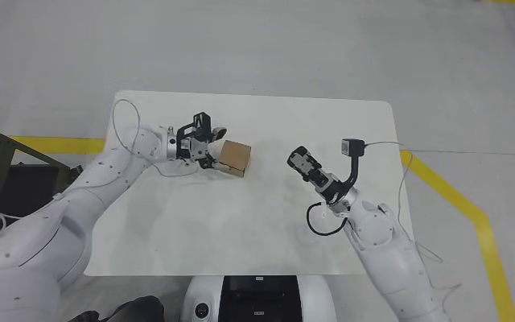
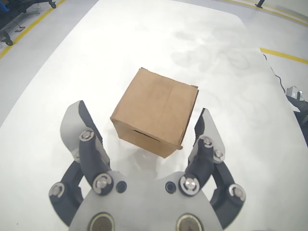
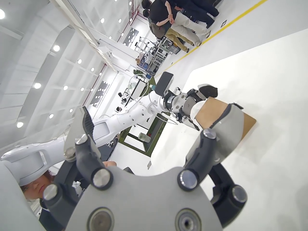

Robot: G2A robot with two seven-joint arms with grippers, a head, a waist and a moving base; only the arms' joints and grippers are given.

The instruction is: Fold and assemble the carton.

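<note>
Spread fingers of the left gripper (image 1: pixel 214 150) straddle the near end of the carton (image 2: pixel 157 108), which sits closed up on the table (image 1: pixel 322 233) towards the robot's left, probably to steady or square it. Whether the pads touch cardboard is hard to tell. Well apart, the right gripper (image 1: pixel 296 154) hangs open, and the carton's far flaps are hidden.

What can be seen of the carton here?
The carton is a brown cardboard cube, closed, with a crease down its top, a narrow slit in one side face and a tab poking out at one lower corner. It stands flat on the white table. The open fingers of the left gripper flank that side; contact cannot be told.
</note>
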